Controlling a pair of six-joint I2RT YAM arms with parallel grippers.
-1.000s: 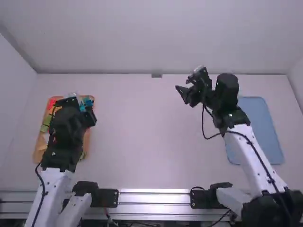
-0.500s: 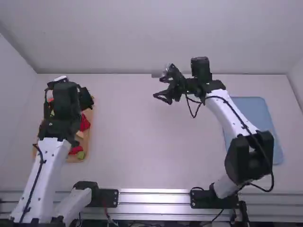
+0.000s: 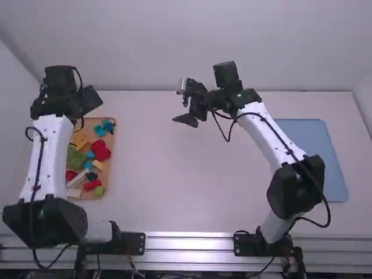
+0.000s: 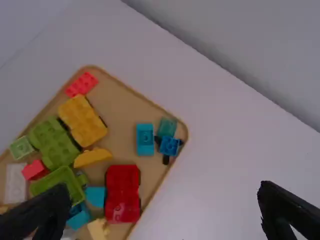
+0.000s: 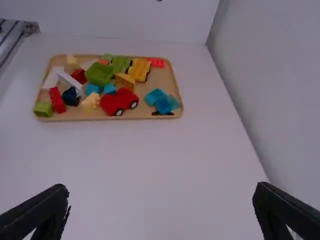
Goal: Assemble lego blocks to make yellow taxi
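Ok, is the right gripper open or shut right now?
Open: the right gripper has its two fingers wide apart, the white table showing between them.

1. A robotics lab, or a test booth fitted out like one.
2. Two jointed robot arms, the left arm (image 3: 44,157) and the right arm (image 3: 266,133), stand at one white worktop (image 3: 174,174), with black cables along their links.
3. A metal rail (image 3: 189,243) with black mounting plates (image 3: 133,243) lines the near edge.
4. Plain pale walls (image 3: 192,46) close in the back and sides.
5. A blue tray (image 3: 311,151) lies on the worktop's right side.
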